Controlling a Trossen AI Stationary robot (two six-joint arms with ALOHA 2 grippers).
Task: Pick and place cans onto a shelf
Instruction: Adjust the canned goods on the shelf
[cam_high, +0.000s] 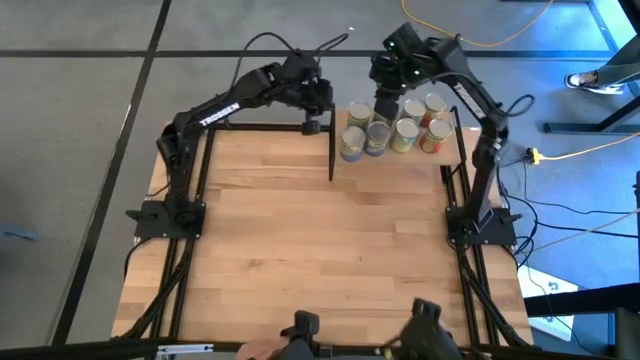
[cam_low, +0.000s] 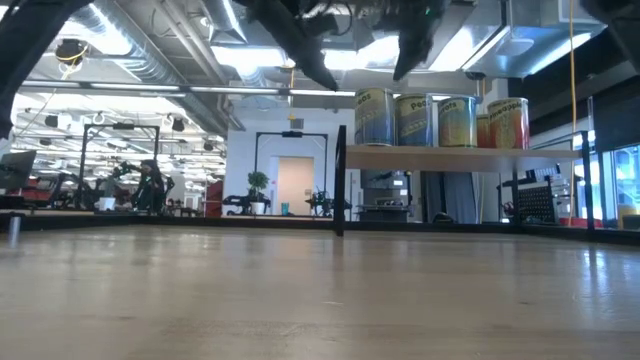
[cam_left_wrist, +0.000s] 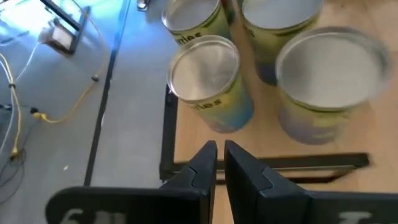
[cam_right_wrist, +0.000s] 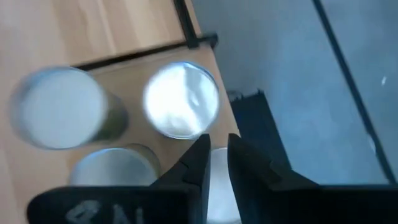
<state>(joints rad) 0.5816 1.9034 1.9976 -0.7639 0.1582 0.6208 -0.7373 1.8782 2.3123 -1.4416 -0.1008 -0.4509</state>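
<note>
I see the wooden tabletop (cam_high: 320, 240) on a grey floor (cam_high: 80, 100). A yellow cable (cam_high: 590, 148) runs beside the table. A person's shoe (cam_high: 598, 82) shows nearby. Across the room, I see a potted plant (cam_low: 258, 188).

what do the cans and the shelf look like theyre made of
Cans: apparently tin-plated metal, going by their shiny silvery lids, with glossy printed labels, possibly paper. Shelf: light wood board, pale with a matte look, on thin black posts that look like metal.
</note>
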